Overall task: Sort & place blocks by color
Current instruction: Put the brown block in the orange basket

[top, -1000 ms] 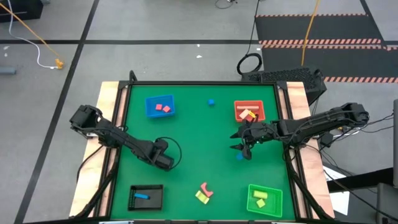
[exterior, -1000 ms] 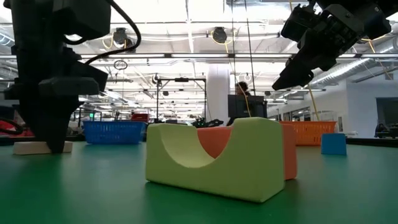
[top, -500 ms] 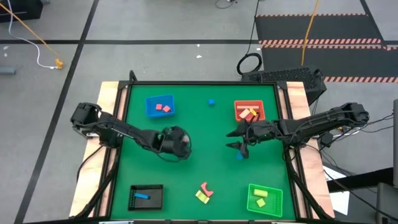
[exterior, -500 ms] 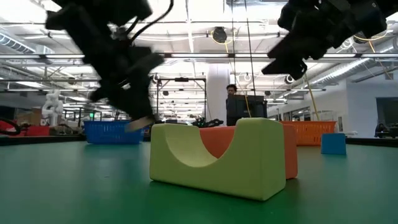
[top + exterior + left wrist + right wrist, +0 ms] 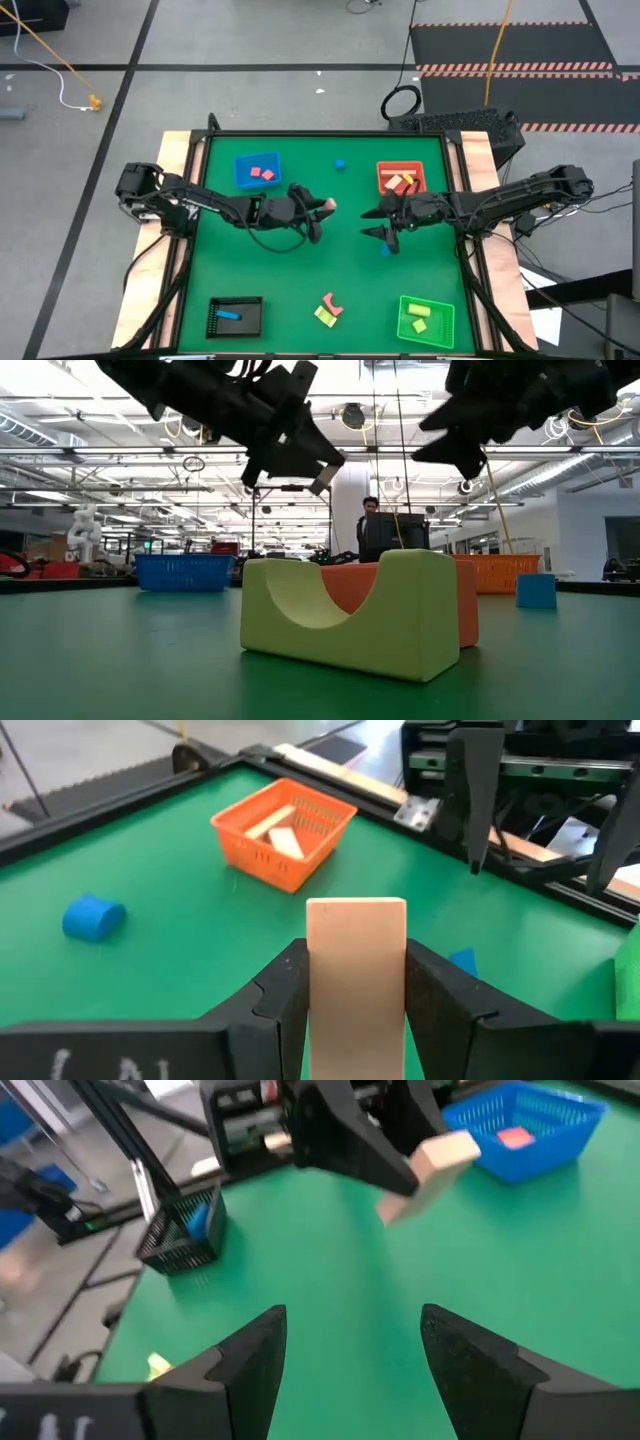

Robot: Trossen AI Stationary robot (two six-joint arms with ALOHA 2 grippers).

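Observation:
My left gripper (image 5: 316, 209) is over the table's middle, shut on a cream-tan bar block (image 5: 356, 935), well above the green table. The block also shows in the right wrist view (image 5: 437, 1162) and the low view (image 5: 322, 482). My right gripper (image 5: 374, 222) hangs open and empty, just right of centre, facing the left gripper; a small blue block (image 5: 385, 250) lies on the table nearby. A yellow arch (image 5: 345, 615) and a pink block (image 5: 332, 303) rest together near the front edge. Another blue block (image 5: 340, 164) lies toward the far edge. My left gripper pinches the tan bar by its two long sides (image 5: 318, 980) between its two fingers. The fingers reach out roughly level from the table's left and lie along the bar, whose free end (image 5: 356, 910) sticks out past the fingertips. The bar is lifted clear of the table.
Four shallow trays stand near the corners: blue (image 5: 257, 170) with red blocks at far left, red (image 5: 402, 180) with yellow and tan blocks at far right, black (image 5: 233, 316) with a blue block at near left, green (image 5: 425, 320) with yellow blocks at near right.
My left gripper has lifted the tan bar off the table at the near left. It has carried the bar up, toward the table's right and far edges, to the middle, and has tipped from pointing down to roughly level. The bar now hangs clear.

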